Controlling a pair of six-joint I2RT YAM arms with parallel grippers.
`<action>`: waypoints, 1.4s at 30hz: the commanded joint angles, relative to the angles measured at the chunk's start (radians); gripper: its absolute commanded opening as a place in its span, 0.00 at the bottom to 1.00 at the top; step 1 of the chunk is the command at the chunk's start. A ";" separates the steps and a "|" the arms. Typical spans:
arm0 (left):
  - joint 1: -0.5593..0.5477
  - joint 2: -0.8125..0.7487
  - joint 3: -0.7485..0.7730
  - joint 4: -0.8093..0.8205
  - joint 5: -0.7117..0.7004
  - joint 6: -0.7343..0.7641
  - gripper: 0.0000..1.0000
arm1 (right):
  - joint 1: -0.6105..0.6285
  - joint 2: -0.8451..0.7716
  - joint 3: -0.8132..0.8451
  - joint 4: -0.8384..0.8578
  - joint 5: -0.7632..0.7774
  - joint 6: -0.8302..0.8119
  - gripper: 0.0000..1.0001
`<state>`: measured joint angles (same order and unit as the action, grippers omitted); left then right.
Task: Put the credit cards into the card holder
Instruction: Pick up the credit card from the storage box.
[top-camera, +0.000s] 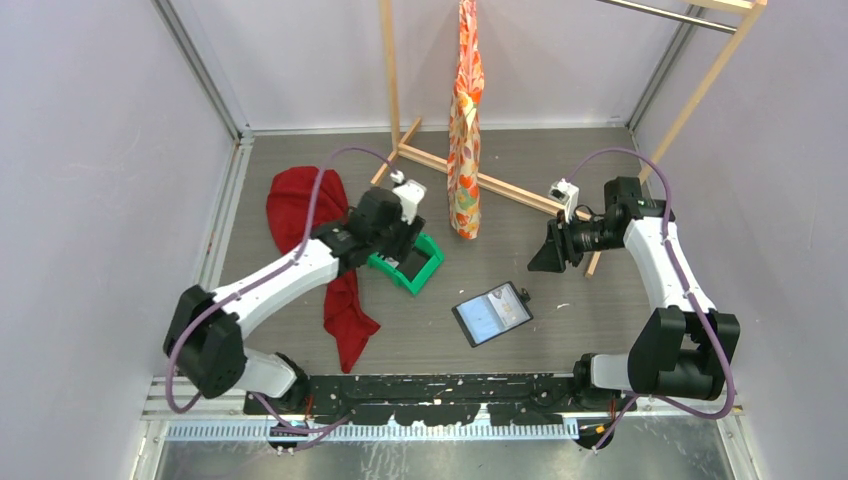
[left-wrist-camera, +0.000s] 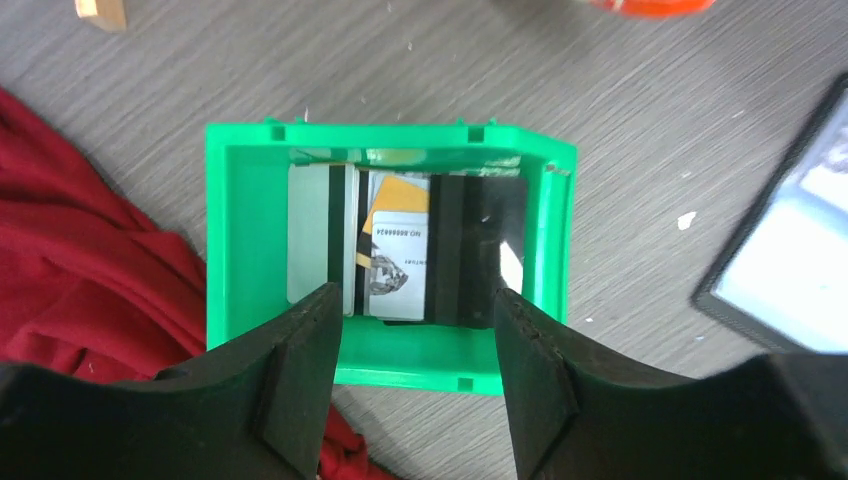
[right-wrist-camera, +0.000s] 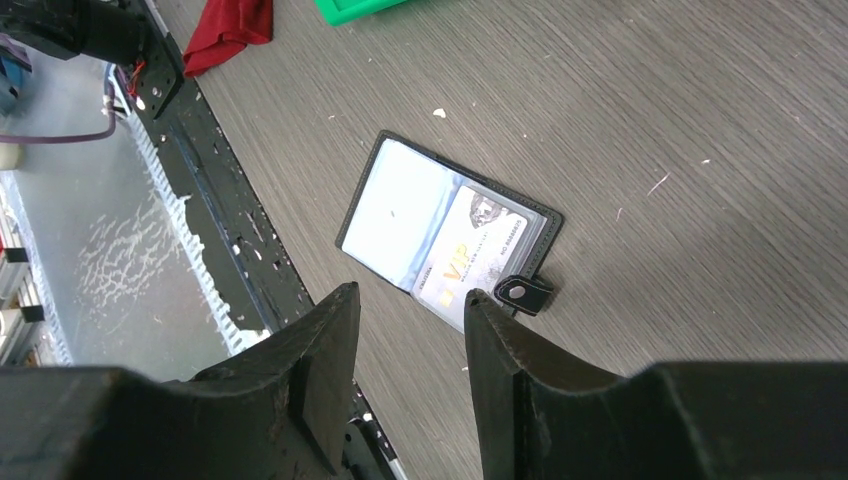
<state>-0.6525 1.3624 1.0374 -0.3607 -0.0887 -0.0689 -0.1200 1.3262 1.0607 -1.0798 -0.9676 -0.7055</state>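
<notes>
**Green tray** (left-wrist-camera: 225, 240), sitting left of the counter's centre and touching a red cloth (left-wrist-camera: 80, 260), is holding the credit cards (left-wrist-camera: 395, 255). These are a whitish one with a dark stripe, a whitish and an orange-yellow one, and a dark one, all overlapping. The left claw (left-wrist-camera: 415, 310) is hovering over the tray, released and empty.

**Card holder** (top-camera: 492, 313) is lying open toward the counter's near edge, carrying one whitish card (right-wrist-camera: 480, 255) in the pocket beside its snap tab (right-wrist-camera: 522, 293). The right claw (right-wrist-camera: 410, 300) is hanging nearer the counter's right edge, released, grasping nothing.
</notes>
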 joint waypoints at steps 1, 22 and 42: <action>-0.032 0.085 0.023 0.018 -0.228 0.064 0.56 | -0.006 -0.010 -0.010 0.026 -0.023 -0.017 0.48; -0.032 0.403 0.069 0.214 -0.309 0.227 0.54 | -0.016 0.005 -0.025 0.030 -0.035 -0.032 0.48; -0.005 0.379 0.041 0.236 -0.400 0.279 0.29 | -0.023 0.005 -0.024 0.022 -0.042 -0.041 0.48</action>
<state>-0.6743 1.7973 1.0840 -0.1608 -0.4461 0.1921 -0.1368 1.3315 1.0378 -1.0626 -0.9722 -0.7280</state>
